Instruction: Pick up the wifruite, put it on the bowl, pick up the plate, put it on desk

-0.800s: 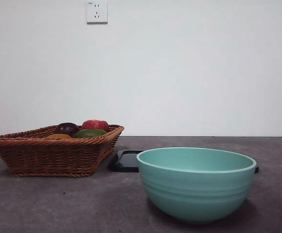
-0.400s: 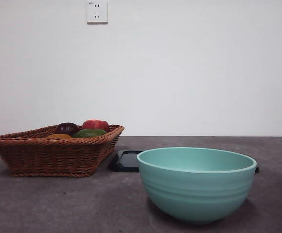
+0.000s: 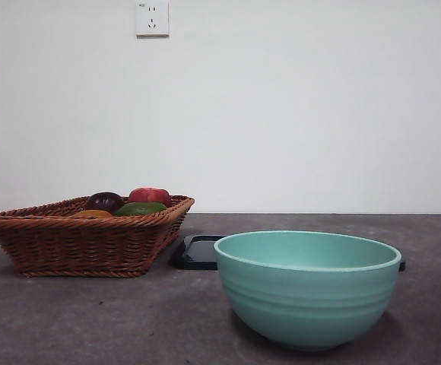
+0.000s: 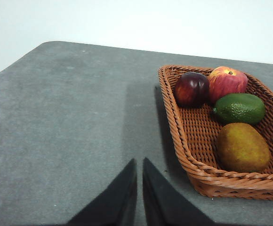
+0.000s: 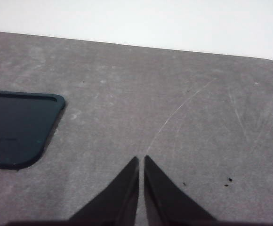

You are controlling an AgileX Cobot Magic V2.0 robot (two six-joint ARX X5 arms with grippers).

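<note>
nothing started yet: wifruite [image 4: 243, 147] lies in the wicker basket [image 4: 174, 120] beside the avocado [image 4: 240, 108], well apart from the teal bowl [image 3: 307, 287]. left gripper [image 4: 139, 165] and right gripper [image 5: 141, 162] hang over the desk [image 4: 70, 122], jaws together, empty. next, probably: opening the left jaws, reaching into the basket for the wifruite.

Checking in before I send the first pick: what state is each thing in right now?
Orange-brown fruit: lying in the basket, untouched.
Basket: upright on the table, holding four fruits.
Bowl: upright, nothing seen inside.
Dark tray: flat on the table behind the bowl.
Left gripper: shut, empty, beside the basket.
Right gripper: shut, empty, near the tray.
</note>
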